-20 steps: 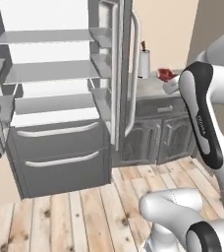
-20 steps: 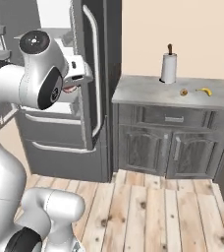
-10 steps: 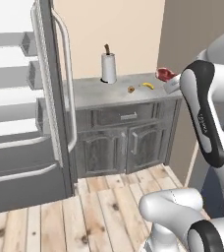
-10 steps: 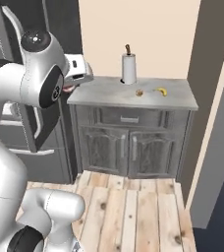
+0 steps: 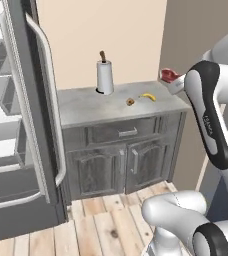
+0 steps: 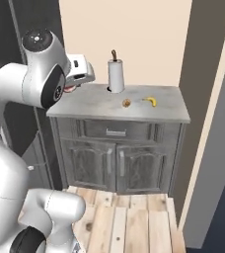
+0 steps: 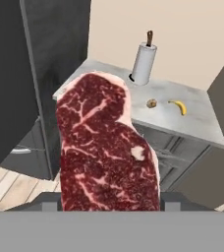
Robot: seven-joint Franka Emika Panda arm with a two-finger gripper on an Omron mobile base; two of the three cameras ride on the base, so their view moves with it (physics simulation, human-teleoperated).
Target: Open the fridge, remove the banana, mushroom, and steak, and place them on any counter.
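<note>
My gripper (image 5: pixel 172 81) is shut on the steak (image 7: pixel 106 150), a red marbled slab that stands tall in the hand view. The steak (image 5: pixel 168 75) hangs in the air off the counter's right end. On the marbled counter (image 5: pixel 81 109) lie the yellow banana (image 5: pixel 147 96) and, just left of it, the small brown mushroom (image 5: pixel 130 101). From the right base, the banana (image 6: pixel 151 101) and mushroom (image 6: pixel 126 103) lie right of my hand (image 6: pixel 78 75). The fridge (image 5: pixel 31 125) stands at the left, with its door open and white shelves showing.
A white paper towel roll (image 5: pixel 104 76) on a dark spindle stands at the back of the counter. A tall tan-grey wall panel (image 6: pixel 210 99) closes off the counter's right side. The floor is pale wooden planks (image 6: pixel 129 217).
The whole picture has slid from the open fridge to the counter, so the base has moved. The steak stays in the gripper; banana and mushroom rest where they were.
</note>
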